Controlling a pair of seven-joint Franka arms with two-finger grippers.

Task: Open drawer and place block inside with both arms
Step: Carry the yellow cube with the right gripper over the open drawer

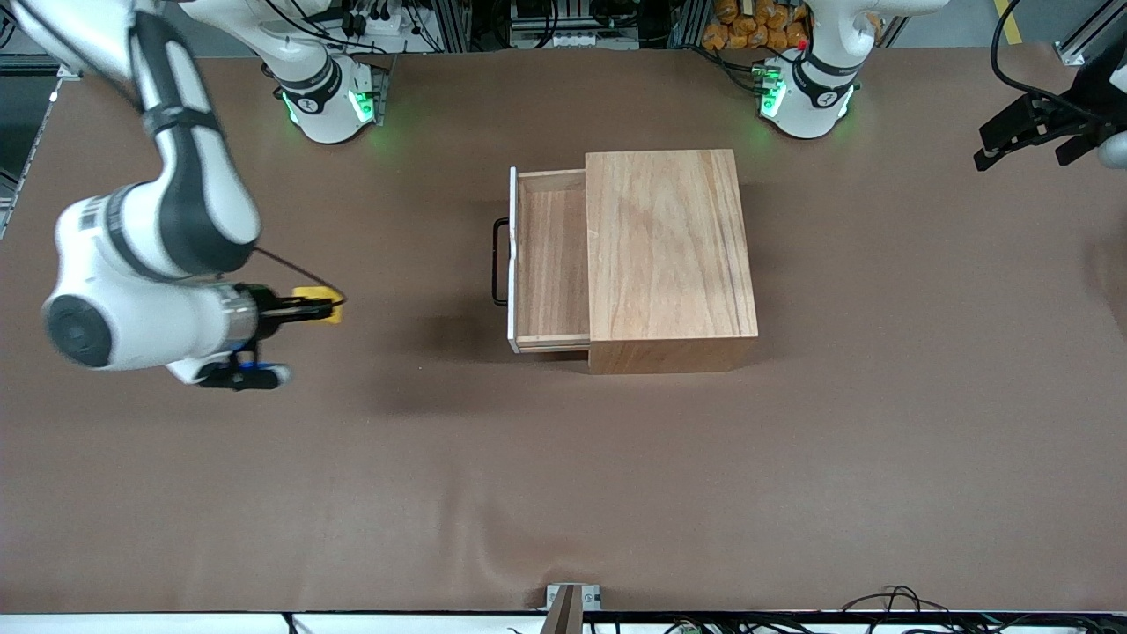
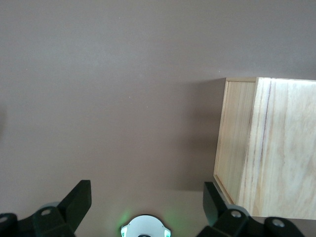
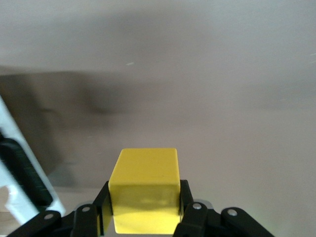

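The drawer (image 1: 550,255) stands pulled out of the light-wood box (image 1: 669,251), its white front panel (image 1: 512,255) and black handle (image 1: 500,261) facing the right arm's end of the table. Nothing lies in the drawer. My right gripper (image 1: 321,308) (image 3: 144,197) is shut on the yellow block (image 1: 317,293) (image 3: 144,190) and holds it over the bare table in front of the drawer. The handle (image 3: 19,173) shows at the edge of the right wrist view. My left gripper (image 1: 990,145) (image 2: 145,197) waits open and empty at the left arm's end, over the table beside the box (image 2: 266,148).
The brown table mat (image 1: 563,484) lies wide and bare on the side nearer the front camera. The two arm bases (image 1: 326,97) (image 1: 806,97) glow green along the table's edge farthest from that camera. Cables and a small bracket (image 1: 572,599) sit at the nearest edge.
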